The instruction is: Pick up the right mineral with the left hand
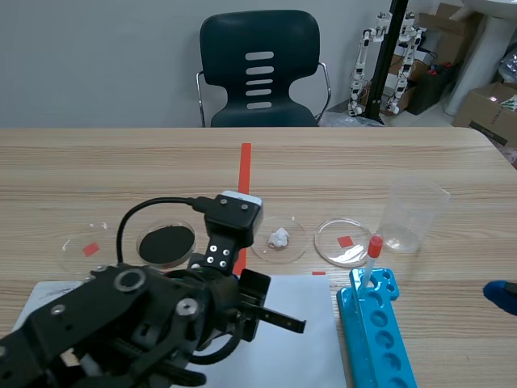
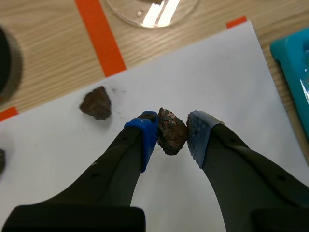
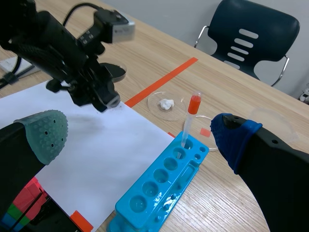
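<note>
Jaws of my L gripper (image 2: 172, 134) squeezed the brown rock (image 2: 170, 128) over white paper (image 2: 217, 82); R gripper (image 3: 139, 134) gaped open. Black powder (image 1: 166, 244) sat in one dish (image 1: 192, 234), white lump (image 1: 279, 238) in next dish (image 1: 298, 244). Only L wrist cam showed the rock.

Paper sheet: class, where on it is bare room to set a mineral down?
Bare: the paper between the left gripper, shut on a mineral, and the blue rack. Crowded: beside the other two minerals, and the dishes beyond the paper's far edge.
</note>
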Available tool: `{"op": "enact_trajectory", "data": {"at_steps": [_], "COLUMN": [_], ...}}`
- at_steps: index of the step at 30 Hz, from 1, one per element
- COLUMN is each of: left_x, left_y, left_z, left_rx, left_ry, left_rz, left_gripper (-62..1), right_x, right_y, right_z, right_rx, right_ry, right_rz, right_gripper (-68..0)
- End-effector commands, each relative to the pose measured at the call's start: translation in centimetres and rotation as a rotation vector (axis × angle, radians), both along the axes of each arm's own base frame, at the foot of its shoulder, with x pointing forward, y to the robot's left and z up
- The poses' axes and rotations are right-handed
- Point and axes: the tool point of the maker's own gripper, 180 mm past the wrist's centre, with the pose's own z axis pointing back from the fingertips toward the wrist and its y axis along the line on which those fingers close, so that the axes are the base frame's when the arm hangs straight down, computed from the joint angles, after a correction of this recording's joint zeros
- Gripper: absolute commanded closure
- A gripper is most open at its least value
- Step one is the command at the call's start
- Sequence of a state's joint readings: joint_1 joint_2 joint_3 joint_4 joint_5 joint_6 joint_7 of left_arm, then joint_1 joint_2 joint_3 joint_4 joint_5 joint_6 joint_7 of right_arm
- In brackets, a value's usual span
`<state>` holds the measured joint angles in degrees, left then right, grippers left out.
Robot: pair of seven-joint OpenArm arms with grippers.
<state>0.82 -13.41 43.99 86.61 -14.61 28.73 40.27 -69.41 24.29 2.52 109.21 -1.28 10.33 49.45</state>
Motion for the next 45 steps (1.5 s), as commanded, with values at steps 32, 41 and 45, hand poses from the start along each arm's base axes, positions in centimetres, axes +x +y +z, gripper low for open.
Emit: {"op": "enact_trajectory", "data": {"at_steps": [32,41,45], "left_x": [-8.3,-8.7,-8.6], "left_y": [11.0,11.1,11.1], "left_z": [13.8,14.6,14.8], "left_rx": [0.032,0.059,0.055], "left_ry": [-0.540,-0.595,-0.608], "left_rz": [-0.066,-0.103,-0.104], "left_gripper": [-2.7,-2.7,-2.7], "right_x": [0.2,0.2,0.2], "right_y": [0.1,0.1,0.1], "right_z": [0.6,0.6,0.6], "right_rx": [0.013,0.013,0.013], "right_ry": [-0.020,-0.020,-0.020], "right_rz": [0.002,0.002,0.002], "right_gripper": [-62.1,-62.1,-62.1]}}
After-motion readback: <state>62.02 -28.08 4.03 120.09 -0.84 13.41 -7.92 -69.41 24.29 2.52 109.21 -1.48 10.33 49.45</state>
